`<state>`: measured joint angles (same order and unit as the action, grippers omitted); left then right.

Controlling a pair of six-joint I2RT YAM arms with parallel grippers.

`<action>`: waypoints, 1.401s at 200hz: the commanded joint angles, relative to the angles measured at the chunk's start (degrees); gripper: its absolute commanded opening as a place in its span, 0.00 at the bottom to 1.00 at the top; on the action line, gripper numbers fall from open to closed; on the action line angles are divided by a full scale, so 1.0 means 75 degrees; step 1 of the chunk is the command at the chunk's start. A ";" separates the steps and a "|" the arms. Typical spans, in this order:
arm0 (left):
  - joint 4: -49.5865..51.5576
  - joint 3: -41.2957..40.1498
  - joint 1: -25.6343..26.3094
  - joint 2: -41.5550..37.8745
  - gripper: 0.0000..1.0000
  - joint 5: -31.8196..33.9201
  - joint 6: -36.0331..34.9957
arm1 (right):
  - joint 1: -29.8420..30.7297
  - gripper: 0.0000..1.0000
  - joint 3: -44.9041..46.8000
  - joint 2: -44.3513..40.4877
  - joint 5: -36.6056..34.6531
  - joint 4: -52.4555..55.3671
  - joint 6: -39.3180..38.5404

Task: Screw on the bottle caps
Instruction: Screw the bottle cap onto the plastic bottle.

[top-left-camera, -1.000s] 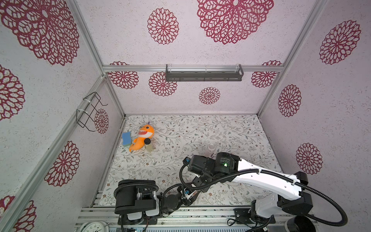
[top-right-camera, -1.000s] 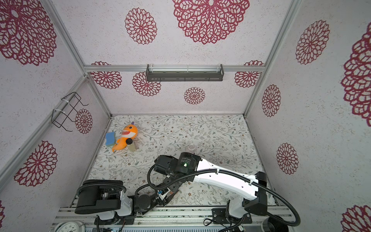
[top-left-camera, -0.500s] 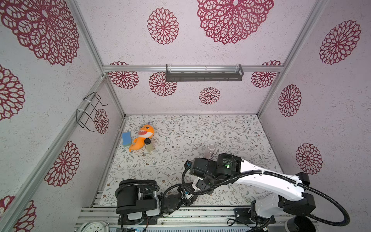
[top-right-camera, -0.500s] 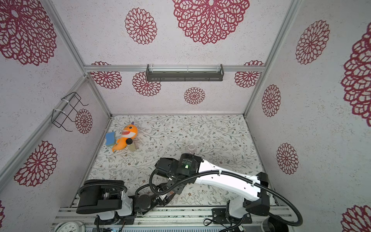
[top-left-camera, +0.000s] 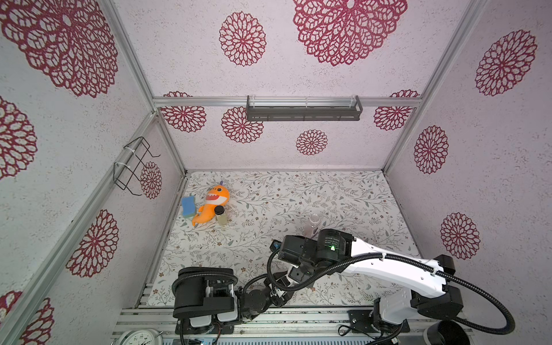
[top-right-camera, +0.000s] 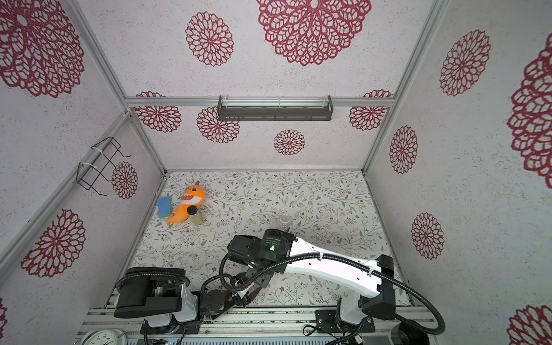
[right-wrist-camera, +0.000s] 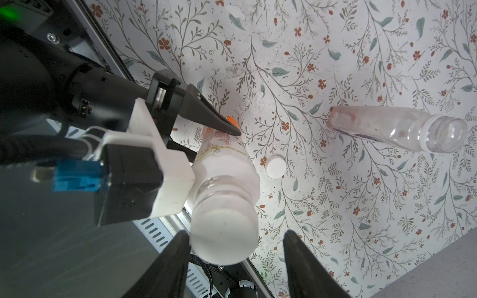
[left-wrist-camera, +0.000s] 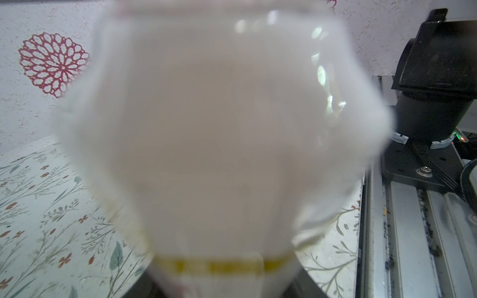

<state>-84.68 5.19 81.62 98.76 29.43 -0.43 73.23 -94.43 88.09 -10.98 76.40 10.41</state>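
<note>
Plainly, orange-labelled bottle (right-wrist-camera: 227, 167) in left hand (right-wrist-camera: 214, 144), label writing illegible

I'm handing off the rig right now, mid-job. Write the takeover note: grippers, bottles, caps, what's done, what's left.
Left gripper: shut on the orange-label bottle, gripping its labelled lower part.
Right gripper: open, with its jaws either side of the white cap sitting on that bottle's neck, not gripping it.
Second white cap: loose on the table, between the two bottles.
Purple-label bottle: standing on the table with its mouth open and no cap.
Done: one cap placed on a neck; how tight it is cannot be told.
Left: probably tighten that cap, then cap the purple-label bottle.
</note>
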 commanded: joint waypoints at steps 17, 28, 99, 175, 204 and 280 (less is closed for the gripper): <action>-0.0378 0.0046 0.0100 0.0086 0.54 0.0060 -0.0094 | 0.0003 0.59 -0.0217 0.0102 -0.0252 -0.0120 -0.0190; -0.0369 0.0046 0.0103 0.0085 0.54 0.0066 -0.0095 | -0.0038 0.59 -0.0246 0.0113 -0.0260 -0.0157 -0.0199; -0.0378 0.0046 0.0130 0.0102 0.54 0.0090 -0.0091 | -0.0253 0.58 -0.0335 0.0230 -0.0175 -0.0295 -0.0226; -0.0372 0.0046 0.0127 0.0124 0.54 0.0118 -0.0096 | -0.0244 0.61 -0.0324 -0.0100 0.0200 -0.0203 -0.0240; -0.0369 0.0075 0.0128 0.0167 0.54 0.0131 -0.0081 | -0.0208 0.59 -0.0105 -0.0407 0.0292 -0.0115 -0.0297; -0.0372 0.0093 0.0125 0.0167 0.54 0.0142 -0.0107 | -0.0118 0.55 0.0380 -0.0601 0.0210 -0.0108 -0.0328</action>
<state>-84.95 5.21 81.89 99.48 29.93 -0.67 71.83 -92.18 84.88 -9.58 74.65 8.88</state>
